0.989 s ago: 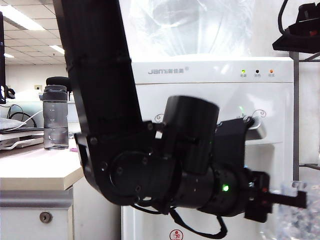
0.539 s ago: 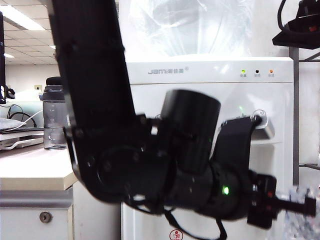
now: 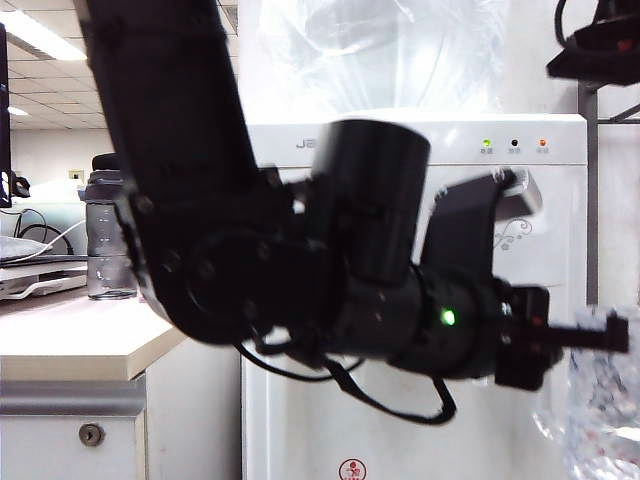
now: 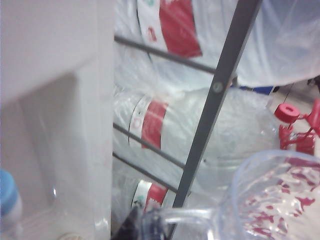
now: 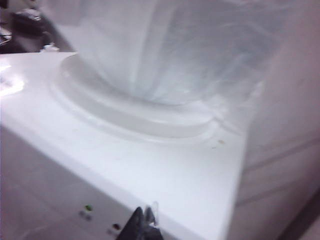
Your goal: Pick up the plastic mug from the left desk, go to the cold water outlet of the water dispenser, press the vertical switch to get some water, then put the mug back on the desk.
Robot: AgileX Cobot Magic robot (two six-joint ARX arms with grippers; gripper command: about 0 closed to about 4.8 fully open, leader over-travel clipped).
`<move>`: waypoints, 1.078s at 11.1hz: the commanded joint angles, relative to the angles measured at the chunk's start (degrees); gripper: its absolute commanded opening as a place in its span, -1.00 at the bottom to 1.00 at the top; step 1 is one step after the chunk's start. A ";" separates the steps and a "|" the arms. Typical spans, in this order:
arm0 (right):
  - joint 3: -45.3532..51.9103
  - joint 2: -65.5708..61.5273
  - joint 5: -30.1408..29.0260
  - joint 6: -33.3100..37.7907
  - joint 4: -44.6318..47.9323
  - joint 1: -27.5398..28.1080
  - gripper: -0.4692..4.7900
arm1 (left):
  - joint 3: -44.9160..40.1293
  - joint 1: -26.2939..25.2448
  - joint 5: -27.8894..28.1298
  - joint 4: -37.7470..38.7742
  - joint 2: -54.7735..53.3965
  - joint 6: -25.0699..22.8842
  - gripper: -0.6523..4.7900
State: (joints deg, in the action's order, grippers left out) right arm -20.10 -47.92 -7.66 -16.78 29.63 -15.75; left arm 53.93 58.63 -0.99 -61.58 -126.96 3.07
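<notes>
My left gripper (image 3: 608, 336) reaches across the front of the water dispenser (image 3: 520, 190) to its right side, shut on the handle (image 4: 186, 216) of the clear plastic mug (image 3: 603, 400). In the left wrist view the mug (image 4: 274, 199) is close beside the left gripper (image 4: 144, 228), and the blue collar of the cold water outlet (image 4: 7, 199) shows by the dispenser's white wall (image 4: 55, 100). The vertical switch is out of view. The left desk (image 3: 70, 340) lies behind the arm. My right gripper (image 5: 144, 221) hangs shut above the dispenser's top (image 5: 165, 165).
A dark grey lidded bottle (image 3: 110, 240) stands on the desk. Right of the dispenser a grey metal rack (image 4: 220, 90) holds large water jugs (image 4: 200, 135) with red labels. The clear bottle (image 5: 175, 50) sits on the dispenser. The right arm (image 3: 600, 40) is at upper right.
My left arm has lifted, carrying the mug upward and slightly right along the dispenser's front. The grip on the handle is unchanged.
</notes>
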 commanded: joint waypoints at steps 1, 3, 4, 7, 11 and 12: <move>-0.28 1.55 2.69 0.31 1.55 0.09 -0.84 | -0.26 0.26 -0.35 -1.31 3.02 0.37 -0.78; -0.31 2.84 3.43 0.31 1.95 0.09 -0.84 | -0.33 0.26 -0.35 -0.35 4.70 0.39 -0.78; -0.33 3.58 4.28 0.31 1.97 0.09 -0.84 | -0.50 0.26 -0.37 0.20 5.64 0.37 -0.78; -0.33 6.21 6.78 0.31 1.95 0.09 -0.84 | -0.55 0.28 -0.48 1.90 8.17 0.39 -0.78; -0.33 9.35 9.51 0.31 1.92 0.09 -0.84 | -0.55 0.33 -0.76 5.22 12.24 0.37 -0.78; -0.33 10.32 10.78 0.31 1.90 0.09 -0.84 | -0.55 0.33 -0.76 6.62 13.73 0.37 -0.78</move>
State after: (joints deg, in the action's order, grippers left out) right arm -20.18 -38.17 1.76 -16.78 30.57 -15.64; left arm 53.25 58.70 -1.34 -54.61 -114.63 3.22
